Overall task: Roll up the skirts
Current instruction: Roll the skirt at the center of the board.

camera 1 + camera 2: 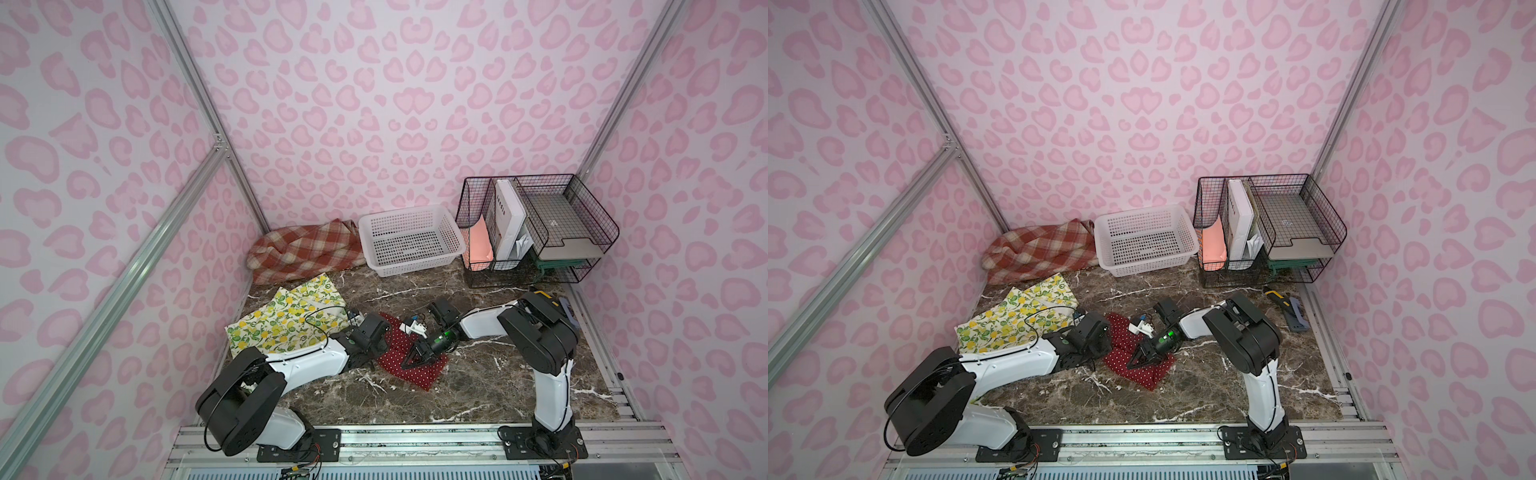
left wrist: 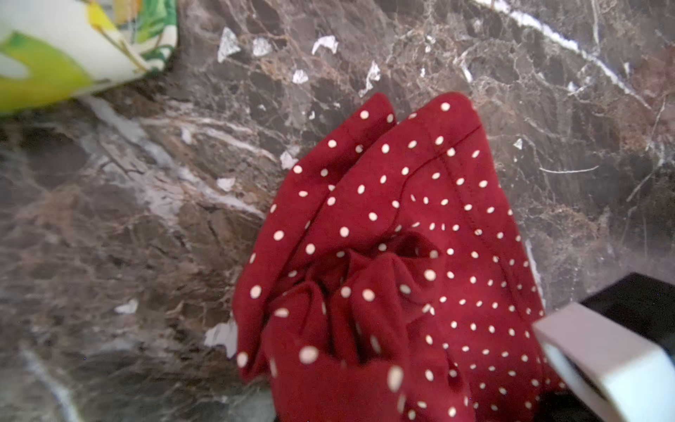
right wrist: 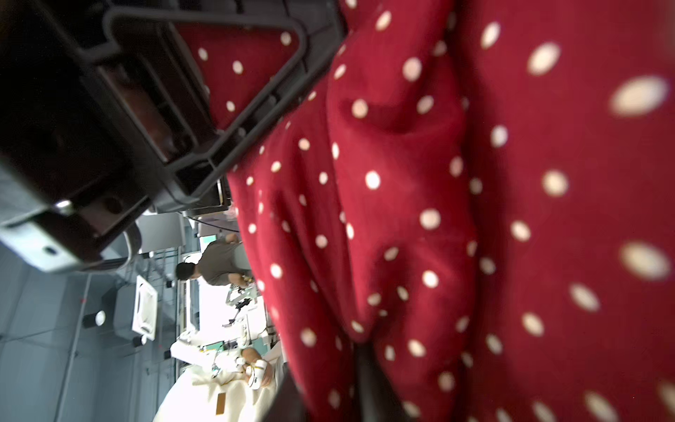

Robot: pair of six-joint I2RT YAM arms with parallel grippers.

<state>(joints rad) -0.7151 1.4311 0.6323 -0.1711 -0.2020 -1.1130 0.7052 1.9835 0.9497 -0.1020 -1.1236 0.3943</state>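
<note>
Red polka-dot skirt [image 3: 475,219] sits right against the right wrist cam, creased into soft folds. In both top views it lies crumpled on the table [image 1: 478,386] btwn the two arms, no roll formed yet. Right gripper [image 1: 415,359] rests on it w/ jaws partly spread, a fold lying btwn them, not seen to bite. Left gripper [image 1: 376,351] is pressed together at the skirt's edge nearest its own arm. Cloth in the left wrist view gathers up toward it, so it prob. pinches that edge, though the fingers are out of shot.

Risks:
- A one-point pinch on thin, slippery-looking cloth means any pull would likely bunch it, not roll it.
- The spread right jaw could snag a fold and drag the whole skirt.
- The grippers work close together, so they could knock each other.
- Left arm lies over the lemon skirt [image 1: 286,316], which it may shift.

Plaid skirt [image 1: 303,249] waits heaped at the back wall beside the white basket [image 1: 409,266].
</note>
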